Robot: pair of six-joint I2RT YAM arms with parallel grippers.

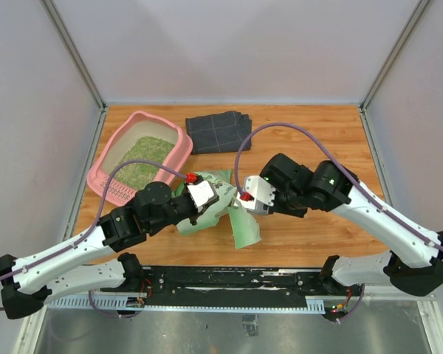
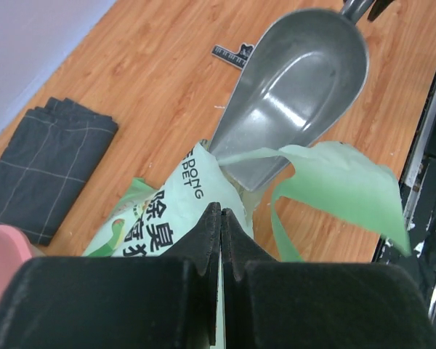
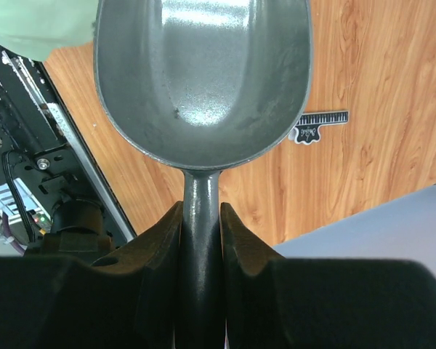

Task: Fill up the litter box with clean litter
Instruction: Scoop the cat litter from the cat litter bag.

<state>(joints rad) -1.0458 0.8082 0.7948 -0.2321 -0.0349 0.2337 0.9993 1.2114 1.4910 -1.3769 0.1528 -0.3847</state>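
The pink litter box (image 1: 105,181) sits at the far left with greenish-tan litter (image 1: 142,162) spread inside it. The green-and-white printed bag (image 1: 220,200) lies mid-table; it also shows in the left wrist view (image 2: 167,211). My left gripper (image 2: 221,209) is shut on nothing in front of the bag and shows in the top view (image 1: 209,193). My right gripper (image 3: 201,207) is shut on the handle of a grey metal scoop (image 3: 203,73). The scoop is empty, and its bowl (image 2: 298,87) hovers at the bag's open mouth. The right gripper shows in the top view (image 1: 245,198).
A dark grey folded cloth (image 1: 218,131) lies at the back, right of the litter box, and shows in the left wrist view (image 2: 40,163). A small black ruler tag (image 3: 318,129) lies on the wood. The black rail (image 1: 236,279) runs along the near edge.
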